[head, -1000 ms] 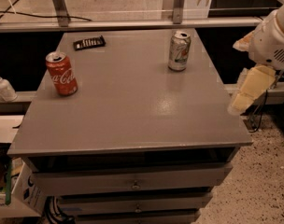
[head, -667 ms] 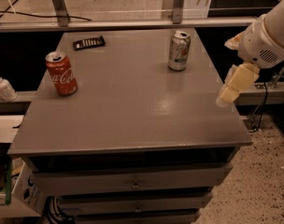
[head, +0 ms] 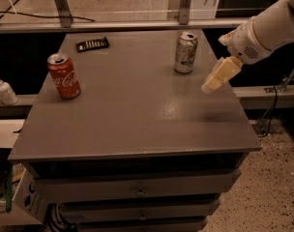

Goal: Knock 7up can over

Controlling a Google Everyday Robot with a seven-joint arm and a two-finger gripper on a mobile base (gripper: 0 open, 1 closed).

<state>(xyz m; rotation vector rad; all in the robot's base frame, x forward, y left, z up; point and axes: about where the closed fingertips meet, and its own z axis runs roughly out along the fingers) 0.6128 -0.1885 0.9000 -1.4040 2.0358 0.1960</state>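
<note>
Silvery 7up can upright; gripper near, beside it, spread. Strike high, sideways.

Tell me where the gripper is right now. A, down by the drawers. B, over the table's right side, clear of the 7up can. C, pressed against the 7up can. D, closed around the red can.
B: the gripper hangs over the right side of the table, apart from the upright 7up can, with bare surface showing between them.
</note>
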